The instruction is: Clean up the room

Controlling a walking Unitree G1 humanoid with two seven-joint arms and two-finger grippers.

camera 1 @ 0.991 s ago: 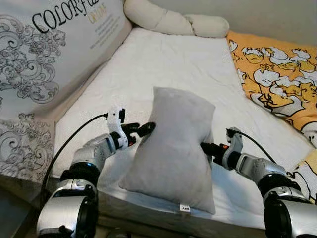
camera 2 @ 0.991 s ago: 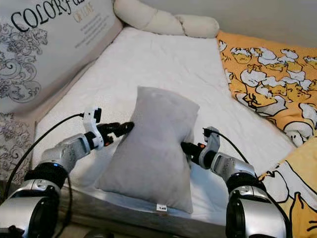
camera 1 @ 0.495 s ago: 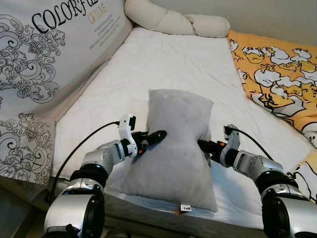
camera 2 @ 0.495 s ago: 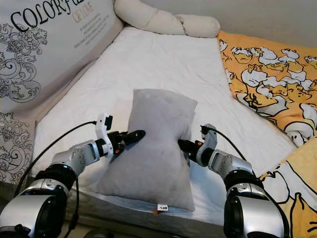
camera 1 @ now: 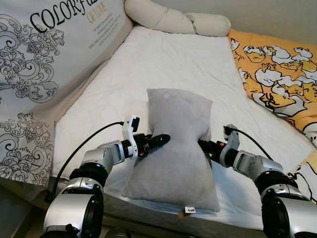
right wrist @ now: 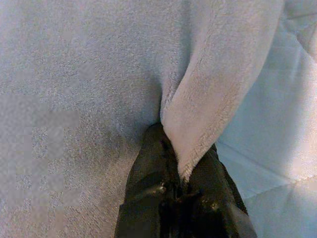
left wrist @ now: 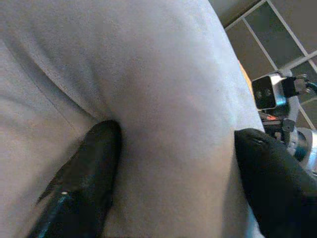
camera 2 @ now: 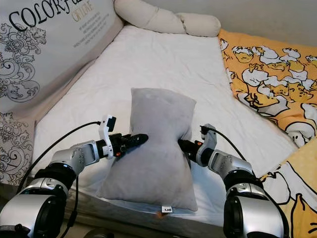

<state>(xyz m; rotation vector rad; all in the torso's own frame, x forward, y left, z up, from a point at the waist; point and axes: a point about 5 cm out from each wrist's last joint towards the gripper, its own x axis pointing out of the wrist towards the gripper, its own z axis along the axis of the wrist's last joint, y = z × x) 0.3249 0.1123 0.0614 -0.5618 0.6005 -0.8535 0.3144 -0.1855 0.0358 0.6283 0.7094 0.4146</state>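
A grey pillow stands lengthwise on the white mattress, near the bed's front edge, with a small tag at its near end. My left gripper presses into its left side. In the left wrist view a thick bulge of the pillow sits between the spread fingers. My right gripper is pinched on a fold at the pillow's right edge, and the right wrist view shows the fold clamped between both fingers.
A large printed cushion leans along the left side of the bed. Cream bolster pillows lie at the far end. An orange cartoon blanket covers the right side. The bed's front edge runs just below the pillow.
The pillow stands about as high as before and its waist is squeezed narrower. My left gripper has moved right and down, further into the pillow's side. The right gripper has barely moved.
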